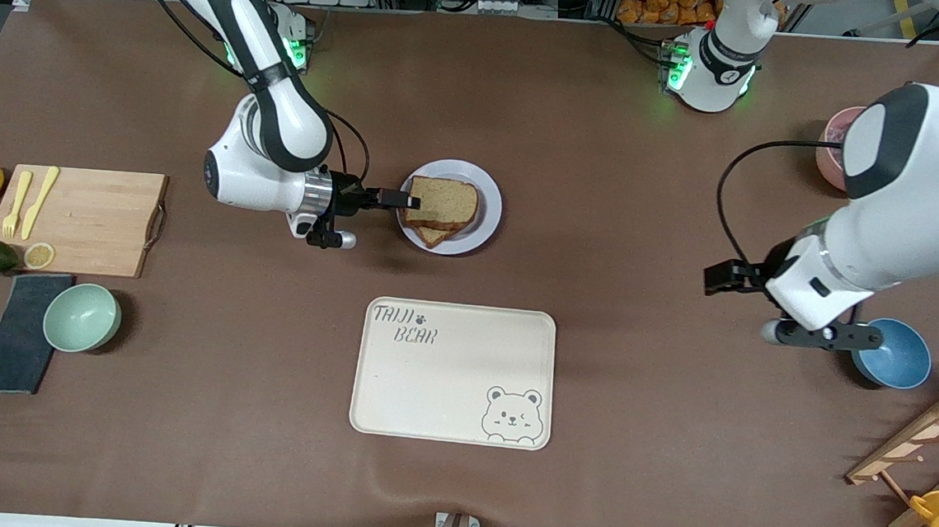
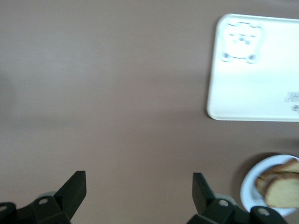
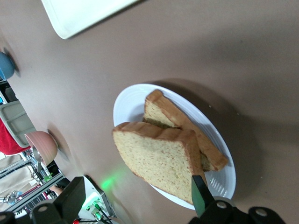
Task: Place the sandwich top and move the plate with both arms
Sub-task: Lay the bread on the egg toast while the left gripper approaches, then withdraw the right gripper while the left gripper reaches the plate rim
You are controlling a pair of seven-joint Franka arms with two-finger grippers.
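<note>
Bread slice (image 1: 443, 202) lies on the sandwich on the plate (image 1: 487, 190). The right pincer (image 1: 408, 201), spread wide, is at its edge; left pincer (image 1: 716, 278) moves, open. Bread looks soft and light; the plate is likely rigid, best gripped at its rim.

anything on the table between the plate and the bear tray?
Nothing: in the front view, only bare brown table covering lies between the plate and the bear tray, which sits nearer the camera. The left wrist view shows the same bare gap.
</note>
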